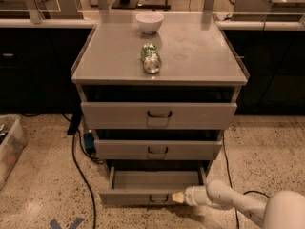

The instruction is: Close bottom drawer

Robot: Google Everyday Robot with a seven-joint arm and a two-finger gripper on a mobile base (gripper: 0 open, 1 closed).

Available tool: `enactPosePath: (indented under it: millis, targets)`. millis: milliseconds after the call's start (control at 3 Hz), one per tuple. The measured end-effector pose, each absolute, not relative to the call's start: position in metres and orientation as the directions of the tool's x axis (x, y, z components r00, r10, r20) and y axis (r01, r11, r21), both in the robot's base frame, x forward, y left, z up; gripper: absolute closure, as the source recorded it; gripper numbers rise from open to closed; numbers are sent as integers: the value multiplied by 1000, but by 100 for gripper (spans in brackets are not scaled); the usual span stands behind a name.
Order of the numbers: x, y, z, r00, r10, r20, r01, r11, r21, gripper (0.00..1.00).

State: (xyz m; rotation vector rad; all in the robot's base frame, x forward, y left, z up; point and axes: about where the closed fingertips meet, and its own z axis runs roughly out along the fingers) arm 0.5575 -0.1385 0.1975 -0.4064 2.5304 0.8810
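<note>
The bottom drawer (138, 196) is the lowest of the grey cabinet's three drawers and stands pulled out, its shallow tray showing empty. Its small dark wire handle (158, 199) sits in the middle of the narrow front panel. My gripper (178, 197) comes in from the lower right on a white arm and its tan tip rests against the front panel, just right of the handle.
The middle drawer (157, 149) and top drawer (158, 114) stick out slightly. On the cabinet top lie a green can (151, 58) on its side and a white bowl (149, 22). A black cable (81, 171) runs over the floor at left, near a plastic bin (8, 149).
</note>
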Motion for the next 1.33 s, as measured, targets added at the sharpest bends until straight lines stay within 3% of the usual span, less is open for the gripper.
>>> enactPosePath:
  millis: [1000,1333]
  targets:
    - [592,-135,197,-857,-49,-512,-369,752,546,100]
    - [627,-152,207,-823,21,-567,-334,791,513,100]
